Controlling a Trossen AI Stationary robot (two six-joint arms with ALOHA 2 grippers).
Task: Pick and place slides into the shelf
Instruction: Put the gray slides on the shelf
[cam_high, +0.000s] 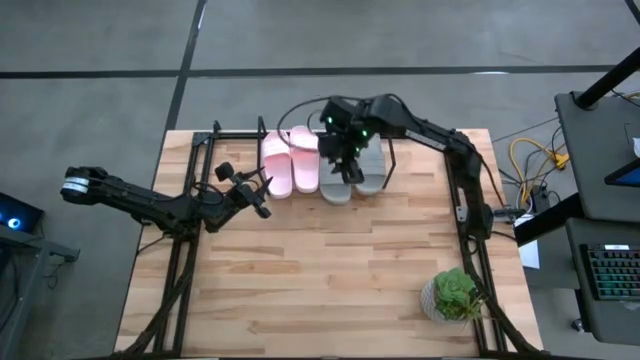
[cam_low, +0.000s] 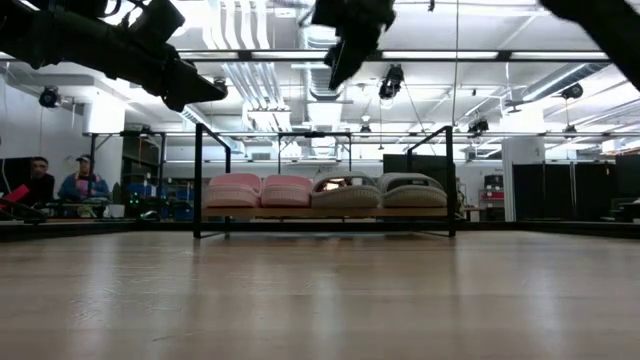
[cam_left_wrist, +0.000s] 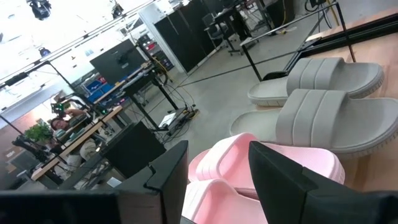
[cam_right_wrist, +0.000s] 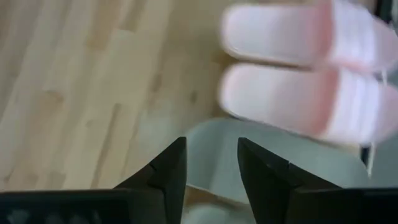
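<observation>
The shelf (cam_high: 232, 135) (cam_low: 197, 180), a black wire rack, stands at the table's far edge. All the slides lie on it side by side: two pale pink slides (cam_high: 290, 160) (cam_low: 260, 190) (cam_left_wrist: 249, 165) (cam_right_wrist: 311, 74) on the left and two grey slides (cam_high: 372, 172) (cam_low: 380, 192) (cam_left_wrist: 336, 99) on the right. My right gripper (cam_high: 348, 165) (cam_low: 345, 50) (cam_right_wrist: 211, 155) is closing above the grey slide (cam_right_wrist: 273, 162) next to the pink pair. My left gripper (cam_high: 262, 197) (cam_low: 190, 90) (cam_left_wrist: 217, 174) is open in the air, near the pink slides' near ends.
A small green potted plant (cam_high: 455, 295) stands at the table's near right corner. Bare wooden table top (cam_high: 320, 270) stretches in front of the shelf. Two people (cam_low: 60, 182) sit in the room beyond the table, far left in the low view.
</observation>
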